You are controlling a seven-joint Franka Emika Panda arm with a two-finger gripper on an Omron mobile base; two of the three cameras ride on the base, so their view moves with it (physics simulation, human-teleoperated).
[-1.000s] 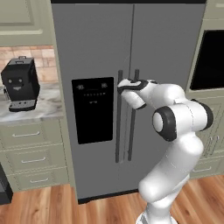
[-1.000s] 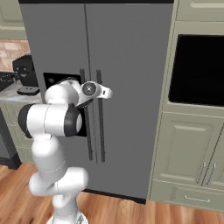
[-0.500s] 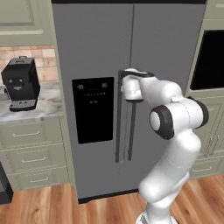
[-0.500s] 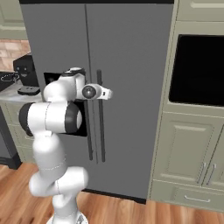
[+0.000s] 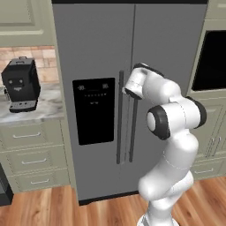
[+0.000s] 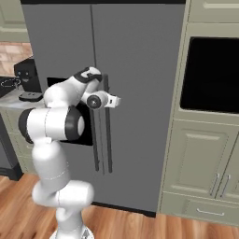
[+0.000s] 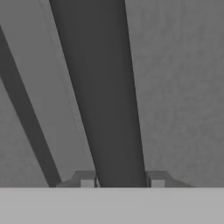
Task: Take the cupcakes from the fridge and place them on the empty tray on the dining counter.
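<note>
Far left: black coffee machine (image 5: 20,84) on the short marble counter (image 5: 31,112), sage drawers (image 5: 31,152) under it. Not part of the job.

Centre: the fridge (image 5: 101,48), both doors shut, black dispenser panel (image 5: 93,110) on the left door, two long vertical handles at the seam. The left door's handle (image 5: 119,119) stands free; the right door handle (image 7: 107,100) is the one in play.

The gripper (image 7: 121,183) sits at the right door handle, upper part of the bar, arm reaching in from the near side. Change over the last second: the hand was hanging just short of the handles with fingers spread wide, then pushed in, and the fingers have now pinched in on the bar. In the hand view the dark bar runs straight up between the two fingertips (image 7: 86,183), each tip tight against a side of it, so I read it as clamped on the handle, narrow gap, nothing else held.

Meaning: grasp looks made, door not yet swung. Next is likely a pull outward to open the right door. Cupcakes would be behind the closed doors. Task barely begun.

Right: dark wall oven (image 6: 210,74) in sage cabinetry (image 6: 200,154), untouched.
</note>
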